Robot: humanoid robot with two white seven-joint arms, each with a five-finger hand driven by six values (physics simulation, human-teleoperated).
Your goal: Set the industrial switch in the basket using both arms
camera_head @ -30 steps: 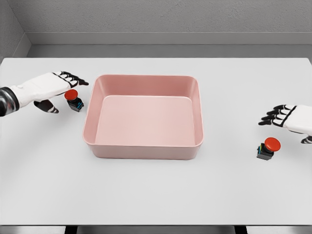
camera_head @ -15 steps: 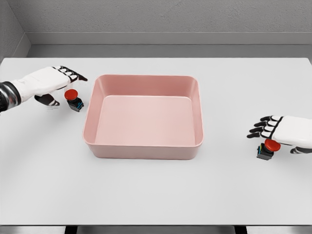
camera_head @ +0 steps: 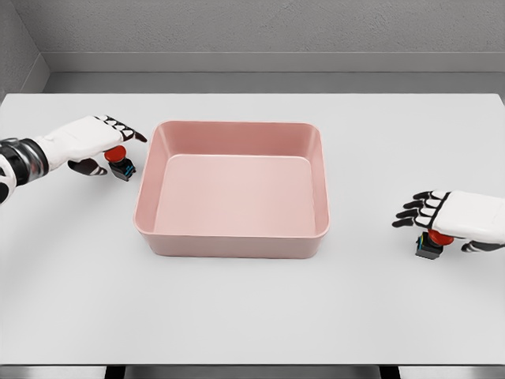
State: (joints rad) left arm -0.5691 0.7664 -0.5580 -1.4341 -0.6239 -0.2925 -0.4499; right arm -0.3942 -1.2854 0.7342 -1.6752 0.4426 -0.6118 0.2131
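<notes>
Two industrial switches with red mushroom buttons on black bases stand on the white table. The left switch (camera_head: 120,163) is beside the left wall of the pink basket (camera_head: 146,181). My left hand (camera_head: 106,140) hovers right over that switch, fingers spread, thumb beside it. The right switch (camera_head: 430,244) stands well to the right of the basket. My right hand (camera_head: 442,215) covers its red button from above, fingers spread toward the basket. Neither hand visibly grasps a switch. Nothing lies in the basket.
The white table (camera_head: 252,316) extends wide around the basket, with a grey wall behind. The table's front edge runs along the bottom of the view.
My right hand has moved left and down over the right switch, now hiding most of its button. My left hand has settled lower over the left switch, thumb closer to it.
</notes>
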